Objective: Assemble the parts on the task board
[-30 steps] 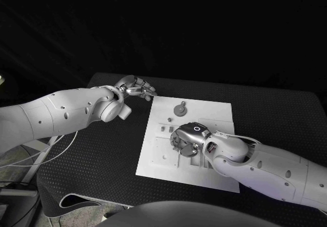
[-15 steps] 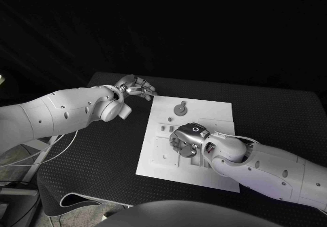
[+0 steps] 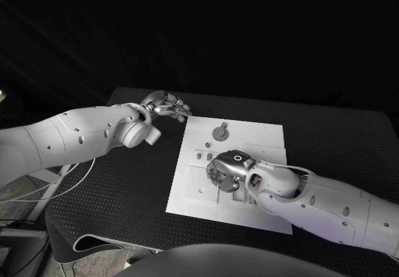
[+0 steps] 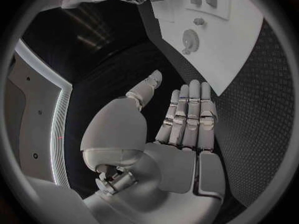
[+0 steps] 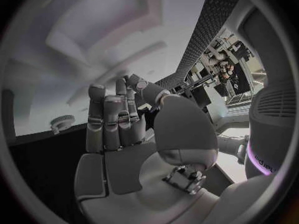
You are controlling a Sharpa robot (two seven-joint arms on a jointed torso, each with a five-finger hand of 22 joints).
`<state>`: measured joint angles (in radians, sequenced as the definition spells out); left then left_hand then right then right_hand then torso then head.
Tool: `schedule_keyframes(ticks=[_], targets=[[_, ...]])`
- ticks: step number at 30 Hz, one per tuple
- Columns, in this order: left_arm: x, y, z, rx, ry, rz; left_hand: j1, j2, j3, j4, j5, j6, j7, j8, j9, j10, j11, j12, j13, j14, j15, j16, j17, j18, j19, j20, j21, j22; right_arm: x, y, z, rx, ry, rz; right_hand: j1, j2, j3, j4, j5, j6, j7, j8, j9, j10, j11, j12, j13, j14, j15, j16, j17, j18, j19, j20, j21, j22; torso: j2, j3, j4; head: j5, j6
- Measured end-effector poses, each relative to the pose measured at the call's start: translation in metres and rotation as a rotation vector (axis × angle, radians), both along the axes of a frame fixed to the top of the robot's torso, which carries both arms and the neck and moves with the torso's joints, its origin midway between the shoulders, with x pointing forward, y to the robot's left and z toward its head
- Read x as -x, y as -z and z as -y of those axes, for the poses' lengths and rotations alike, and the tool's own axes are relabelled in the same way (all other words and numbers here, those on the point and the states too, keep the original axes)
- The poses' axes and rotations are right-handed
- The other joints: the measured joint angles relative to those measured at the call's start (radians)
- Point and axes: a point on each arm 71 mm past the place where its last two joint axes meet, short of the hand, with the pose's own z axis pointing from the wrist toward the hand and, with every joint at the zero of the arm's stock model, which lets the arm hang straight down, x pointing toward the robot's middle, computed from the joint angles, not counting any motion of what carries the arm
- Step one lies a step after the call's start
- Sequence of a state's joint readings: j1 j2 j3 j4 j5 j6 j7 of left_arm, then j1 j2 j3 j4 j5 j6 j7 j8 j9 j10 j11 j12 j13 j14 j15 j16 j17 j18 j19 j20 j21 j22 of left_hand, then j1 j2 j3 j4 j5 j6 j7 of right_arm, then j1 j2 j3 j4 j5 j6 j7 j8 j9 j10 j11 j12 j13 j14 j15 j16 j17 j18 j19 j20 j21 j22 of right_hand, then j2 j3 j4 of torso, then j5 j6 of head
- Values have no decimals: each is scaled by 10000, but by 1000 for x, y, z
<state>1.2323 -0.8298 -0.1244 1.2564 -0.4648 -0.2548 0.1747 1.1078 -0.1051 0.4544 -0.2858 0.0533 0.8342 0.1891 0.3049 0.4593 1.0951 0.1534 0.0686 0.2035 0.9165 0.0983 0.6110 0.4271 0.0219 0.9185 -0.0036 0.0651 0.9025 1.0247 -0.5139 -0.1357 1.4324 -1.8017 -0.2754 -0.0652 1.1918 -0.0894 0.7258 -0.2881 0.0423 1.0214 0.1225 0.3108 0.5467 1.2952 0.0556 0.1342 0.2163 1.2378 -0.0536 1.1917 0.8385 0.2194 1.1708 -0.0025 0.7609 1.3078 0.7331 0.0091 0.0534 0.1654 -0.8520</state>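
Observation:
The white task board (image 3: pixel 249 135) lies in the middle of the black table. A grey round gear-like part (image 3: pixel 219 134) sits near its far edge, also seen in the left wrist view (image 4: pixel 189 37) and the right wrist view (image 5: pixel 62 120). My right hand (image 3: pixel 226 171) hovers over the middle of the board, fingers curled towards its slots. In the right wrist view the fingertips (image 5: pixel 118 92) bend in beside the thumb, hiding whatever lies between them. My left hand (image 3: pixel 167 107) hovers off the board's far left corner, fingers (image 4: pixel 190 114) straight and apart, holding nothing.
Small grey pieces and slots (image 3: pixel 202 154) sit on the board left of my right hand. The right forearm (image 3: pixel 324 202) covers part of the board's right edge. Bare black table (image 3: pixel 116 190) stretches to the left of the board.
My right hand has crept slightly towards the board's far left, staying low over it. The left hand has not moved.

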Motion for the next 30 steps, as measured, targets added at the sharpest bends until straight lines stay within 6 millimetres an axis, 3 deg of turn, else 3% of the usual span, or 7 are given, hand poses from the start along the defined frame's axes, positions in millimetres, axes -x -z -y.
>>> schedule_keyframes(ticks=[3,9,13,23,30], targets=[[0,0,-1,-3,-9,-1,0,0,-1,-1,0,0,0,0,0,0,0,0,0,0,0,0,0,0,0,0,0,0,0,1,1,-41,20,-20,-147,-147,2,1,1,-400,103,-236,-64,-329,144,-222,-48,-77,44,0,53,-5,-64,-24,0,0,-2,1,-2,-7,0],[0,0,-1,-7,-19,-6,0,0,-28,-28,0,0,0,0,1,0,0,0,-10,0,0,-40,11,0,0,0,0,-10,-1,1,5,-238,95,-52,-439,-789,-467,-13,42,-1157,410,-654,-295,-1231,437,-705,-353,-240,454,1,154,-47,-208,8,-41,-1,-4,8,-7,-15,15],[0,0,-1,-7,-18,-7,0,0,-27,-28,0,0,0,0,1,0,0,0,-10,0,0,-40,22,0,0,0,0,-20,-1,1,7,-354,143,-81,-503,-942,-722,-7,42,-1402,505,-726,-346,-1572,537,-740,-490,-381,596,1,204,-116,-299,67,-60,-1,-4,10,-5,-27,24],[0,0,-2,-15,-38,-6,0,0,-27,-28,0,0,0,0,-8,0,0,0,-18,0,0,-40,33,1,0,0,0,-29,4,-6,21,-747,270,-60,-491,-1082,-939,26,42,-1636,422,-768,-388,-1896,678,-712,-593,-500,713,1,256,-209,-384,118,-115,-2,-2,27,-14,-59,83],[0,0,-3,-30,-73,-3,0,0,-27,-28,0,0,0,0,-7,0,0,0,-17,0,0,-39,42,1,0,0,0,-29,-15,-51,45,-1396,699,716,-491,-1082,-1038,39,42,-1636,422,-768,-387,-1859,717,-575,-557,-390,681,109,296,-209,-320,131,-115,-2,0,36,-33,-218,268]])
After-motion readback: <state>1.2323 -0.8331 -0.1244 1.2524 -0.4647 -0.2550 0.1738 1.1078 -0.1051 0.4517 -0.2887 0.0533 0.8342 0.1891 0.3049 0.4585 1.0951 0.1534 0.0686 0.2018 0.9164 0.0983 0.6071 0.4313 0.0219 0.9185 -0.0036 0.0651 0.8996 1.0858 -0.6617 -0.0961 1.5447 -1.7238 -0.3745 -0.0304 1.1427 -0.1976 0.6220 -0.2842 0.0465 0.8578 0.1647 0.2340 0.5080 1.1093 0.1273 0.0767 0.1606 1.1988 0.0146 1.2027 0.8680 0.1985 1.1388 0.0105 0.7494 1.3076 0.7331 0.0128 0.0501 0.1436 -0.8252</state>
